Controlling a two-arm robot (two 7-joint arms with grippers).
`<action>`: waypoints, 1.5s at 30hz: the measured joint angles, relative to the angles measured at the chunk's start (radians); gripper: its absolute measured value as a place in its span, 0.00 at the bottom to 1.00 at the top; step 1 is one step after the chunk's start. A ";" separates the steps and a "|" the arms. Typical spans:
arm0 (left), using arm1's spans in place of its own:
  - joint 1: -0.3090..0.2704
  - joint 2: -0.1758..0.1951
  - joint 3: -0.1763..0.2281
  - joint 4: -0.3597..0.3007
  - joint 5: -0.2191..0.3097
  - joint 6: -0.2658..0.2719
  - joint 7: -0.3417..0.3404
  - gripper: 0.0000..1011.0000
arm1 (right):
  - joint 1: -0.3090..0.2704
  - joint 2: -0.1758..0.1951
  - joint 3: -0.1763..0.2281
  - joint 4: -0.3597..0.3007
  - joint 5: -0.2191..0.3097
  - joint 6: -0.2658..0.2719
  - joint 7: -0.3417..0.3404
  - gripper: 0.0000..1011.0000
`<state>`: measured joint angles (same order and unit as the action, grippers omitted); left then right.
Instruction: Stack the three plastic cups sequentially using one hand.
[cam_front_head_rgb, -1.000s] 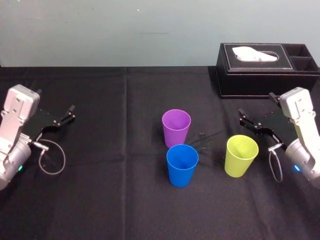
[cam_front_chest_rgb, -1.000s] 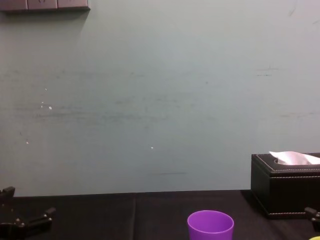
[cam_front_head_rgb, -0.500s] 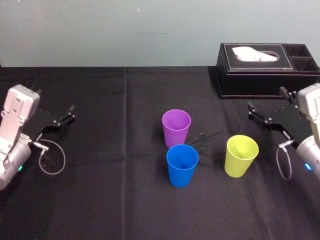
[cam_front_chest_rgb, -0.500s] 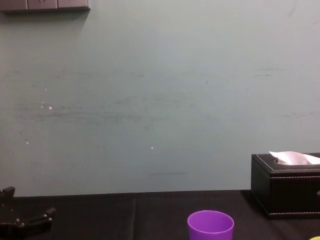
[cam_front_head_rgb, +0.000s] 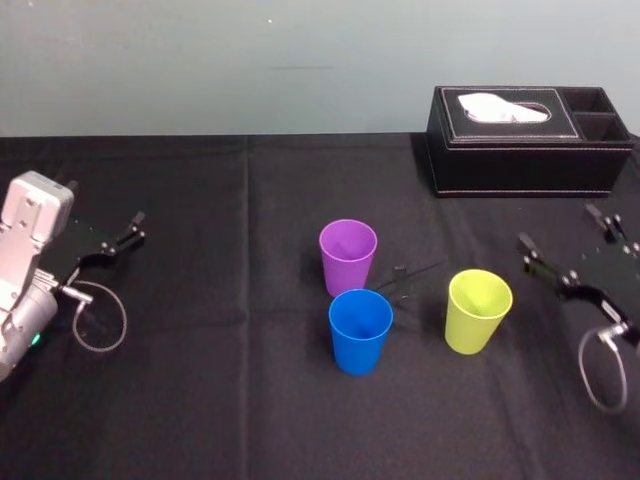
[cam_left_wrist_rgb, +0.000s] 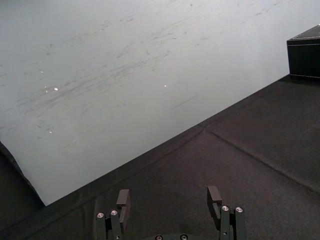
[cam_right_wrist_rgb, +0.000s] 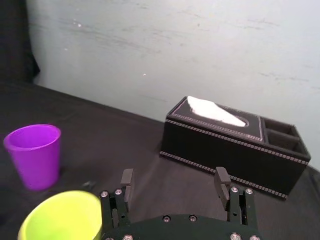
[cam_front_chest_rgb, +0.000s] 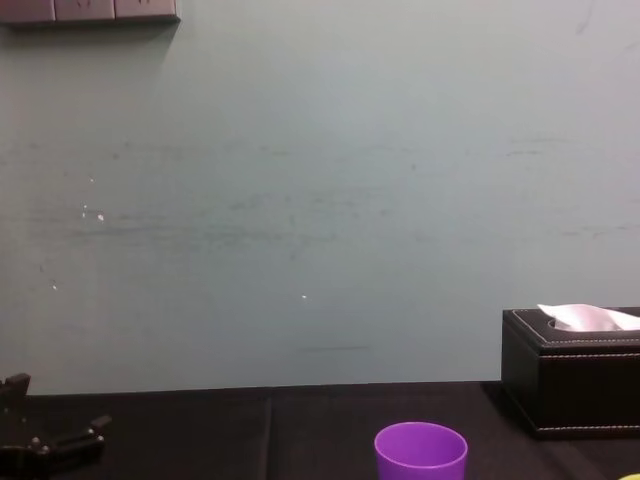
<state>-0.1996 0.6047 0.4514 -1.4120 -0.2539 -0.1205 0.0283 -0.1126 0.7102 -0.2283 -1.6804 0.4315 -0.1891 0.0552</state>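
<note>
Three cups stand upright and apart on the black cloth: the purple cup at the middle, the blue cup just in front of it, and the yellow-green cup to the right. My right gripper hangs open and empty to the right of the yellow-green cup, clear of it. From the right wrist, the open right gripper sits to the right of the yellow-green cup, with the purple cup farther off. My left gripper is parked open at the far left, and its fingers have nothing between them.
A black tissue box with white tissue stands at the back right, behind the right gripper. It also rises beside the purple cup in the chest view. Black cloth covers the table, and a pale wall lies behind it.
My right gripper has drawn back to the right, away from the yellow-green cup, still open. The cups and the left arm have not moved.
</note>
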 joint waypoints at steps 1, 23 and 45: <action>0.000 0.000 0.000 0.000 0.000 0.000 0.000 1.00 | -0.016 0.006 0.007 -0.010 0.006 -0.001 0.004 0.99; 0.000 0.000 0.000 0.000 0.000 0.000 0.000 1.00 | -0.257 0.063 0.090 -0.130 0.117 0.074 0.129 0.99; 0.000 0.000 0.000 0.000 0.000 0.000 0.000 1.00 | -0.157 -0.054 0.012 -0.047 0.047 0.082 0.208 0.99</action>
<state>-0.1996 0.6047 0.4513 -1.4120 -0.2539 -0.1206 0.0283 -0.2699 0.6567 -0.2166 -1.7278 0.4785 -0.1074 0.2631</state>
